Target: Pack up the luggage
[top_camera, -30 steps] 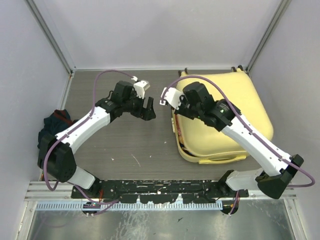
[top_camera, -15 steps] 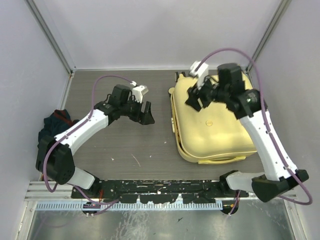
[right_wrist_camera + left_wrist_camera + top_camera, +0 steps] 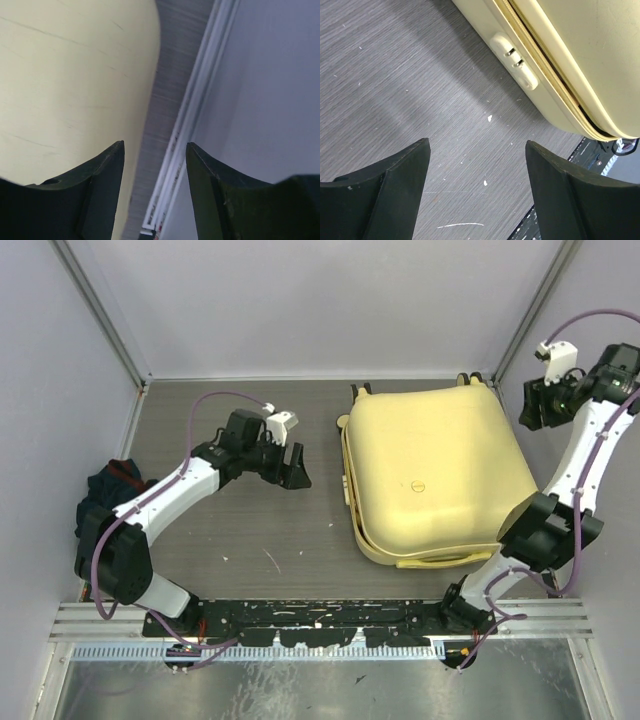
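Note:
The pale yellow luggage (image 3: 432,472) lies flat on the right half of the table with its lid down; its handle (image 3: 445,560) faces the near edge and small wheels show at the far side. Its side with a small lock (image 3: 516,61) shows in the left wrist view, and its shell (image 3: 65,85) in the right wrist view. My left gripper (image 3: 297,466) is open and empty, just left of the luggage over the tabletop. My right gripper (image 3: 531,406) is open and empty, raised at the far right beside the wall.
A heap of dark clothes (image 3: 108,490) lies at the table's left edge behind the left arm. The enclosure walls and metal frame posts (image 3: 530,315) stand close around the table. A frame rail (image 3: 192,125) runs beside the luggage's right side.
The right arm has swung from over the luggage up and to the far right by the wall. The lid now lies flat. The left gripper has barely moved.

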